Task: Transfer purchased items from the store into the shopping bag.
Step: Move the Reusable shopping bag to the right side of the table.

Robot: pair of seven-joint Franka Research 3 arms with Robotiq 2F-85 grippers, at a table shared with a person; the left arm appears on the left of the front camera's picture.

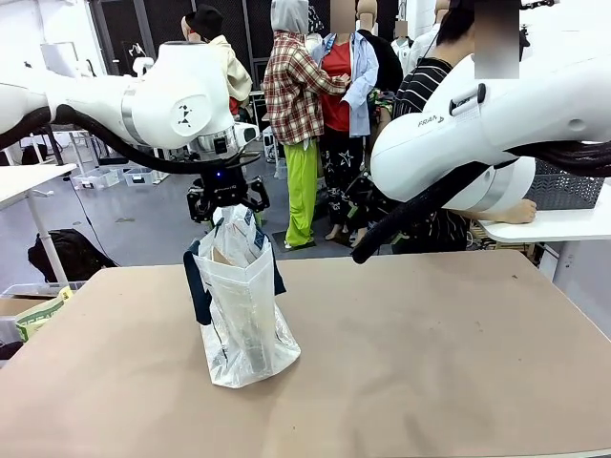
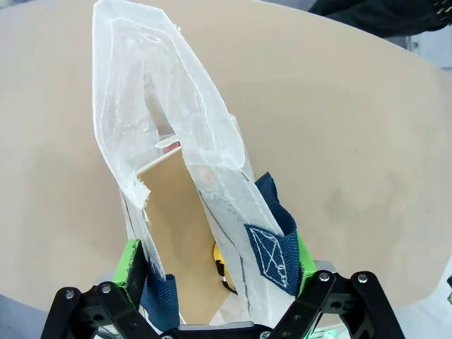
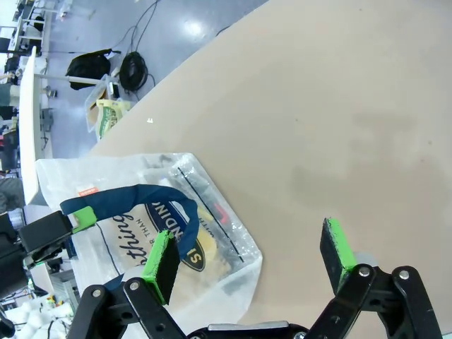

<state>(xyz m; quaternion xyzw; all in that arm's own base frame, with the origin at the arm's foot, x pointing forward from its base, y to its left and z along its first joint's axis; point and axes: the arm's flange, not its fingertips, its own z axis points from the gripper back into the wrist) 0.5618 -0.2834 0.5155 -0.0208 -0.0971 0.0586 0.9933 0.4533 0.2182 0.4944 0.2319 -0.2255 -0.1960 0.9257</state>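
The bag (image 1: 243, 310) stands upright on the desk (image 1: 430, 353), left of middle, long axis vertical, mouth upward, bare desk all round it and well clear of the edges. The left claw (image 1: 225, 202) pinches its top rim and a handle (image 2: 272, 248). The right claw (image 3: 251, 258) hangs wide open, empty, above.

1. A robotics lab or test hall: two white robot arms (image 1: 172, 95) work over a tan worktop (image 1: 430, 353).
2. At 11 o'clock, white tables (image 1: 29, 181), storage bins (image 1: 100, 177) and polished grey floor (image 1: 143, 224).
3. Cables (image 3: 134, 67) lie on the floor.
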